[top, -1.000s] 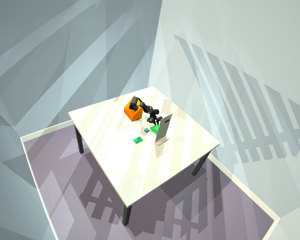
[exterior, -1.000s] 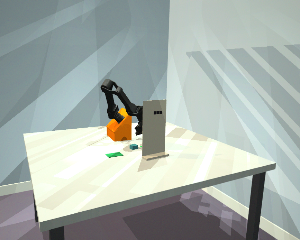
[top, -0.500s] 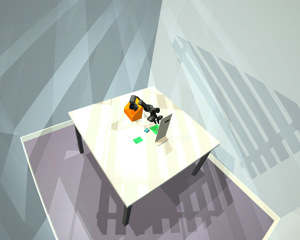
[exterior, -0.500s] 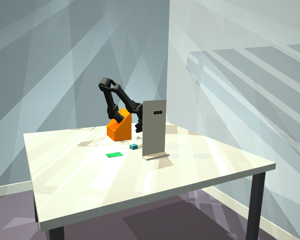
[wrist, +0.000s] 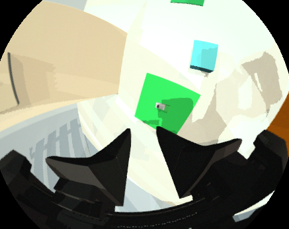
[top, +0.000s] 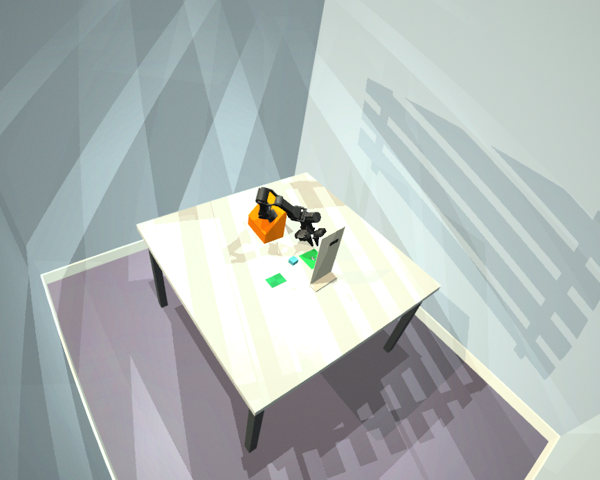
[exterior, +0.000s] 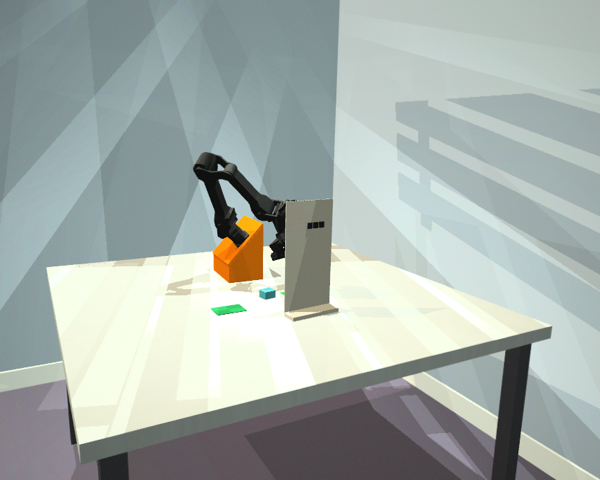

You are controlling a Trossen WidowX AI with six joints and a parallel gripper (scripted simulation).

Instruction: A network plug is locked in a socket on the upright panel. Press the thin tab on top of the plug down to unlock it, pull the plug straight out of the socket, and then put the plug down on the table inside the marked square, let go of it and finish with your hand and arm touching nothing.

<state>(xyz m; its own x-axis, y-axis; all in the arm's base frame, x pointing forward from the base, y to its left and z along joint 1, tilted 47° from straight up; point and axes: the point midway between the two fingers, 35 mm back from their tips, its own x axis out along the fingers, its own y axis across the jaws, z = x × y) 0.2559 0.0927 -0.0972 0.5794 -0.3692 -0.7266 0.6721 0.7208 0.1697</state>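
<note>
The small plug lies on the larger green square, inside its edges, and looks small and pale grey. My gripper is open and empty, held above the table with a gap over the plug; nothing is between the fingers. The upright panel stands beside the gripper; in the exterior view it hides part of the gripper and most of the green square. The socket openings are near the panel's top. The thin tab is too small to tell.
A cyan block lies near the larger square. A smaller green patch lies farther out on the table. The orange base carries the arm.
</note>
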